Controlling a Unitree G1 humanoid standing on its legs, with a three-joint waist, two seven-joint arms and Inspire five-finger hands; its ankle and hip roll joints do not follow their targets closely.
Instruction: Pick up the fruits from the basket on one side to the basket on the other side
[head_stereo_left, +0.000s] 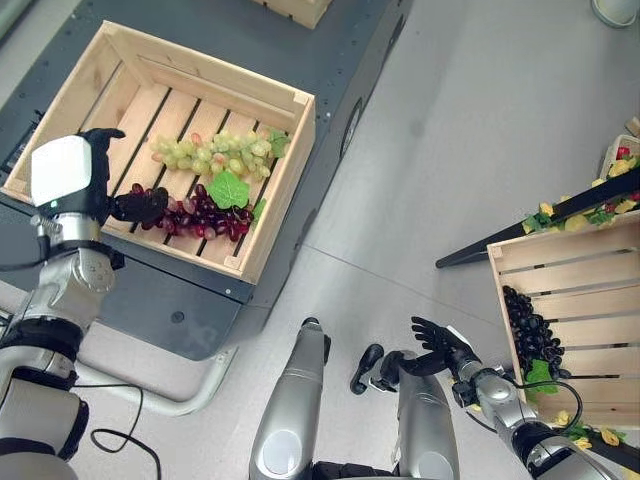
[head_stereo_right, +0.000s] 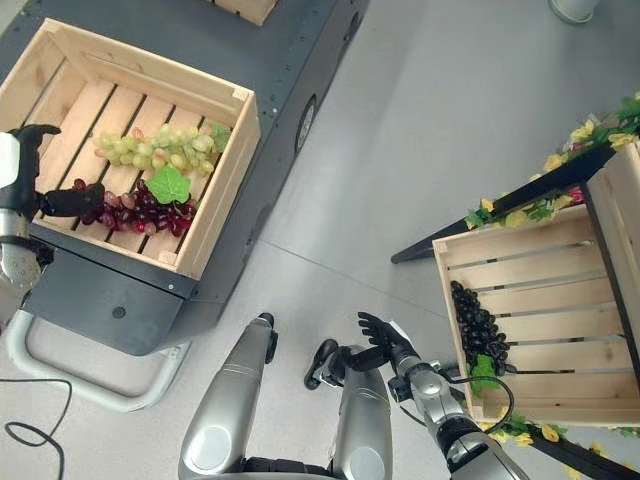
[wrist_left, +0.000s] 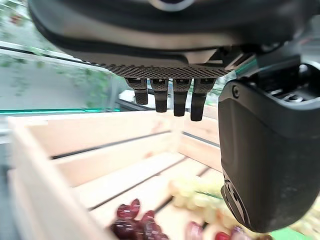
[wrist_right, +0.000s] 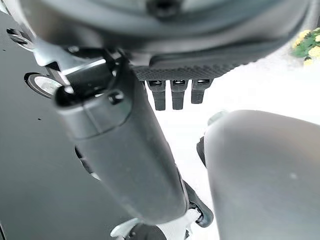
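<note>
A wooden crate on a dark platform holds a bunch of green grapes and a dark red bunch with a green leaf. My left hand hovers over the crate's near left corner, open and holding nothing, its thumb close to the red bunch. The left wrist view shows its straight fingers above the red grapes. A second crate at the right holds black grapes. My right hand is open over the floor, left of that crate, its fingers straight.
The dark platform carries another crate at the far edge. A dark shelf rail with artificial flowers and fruit runs above the right crate. Grey floor lies between the two crates.
</note>
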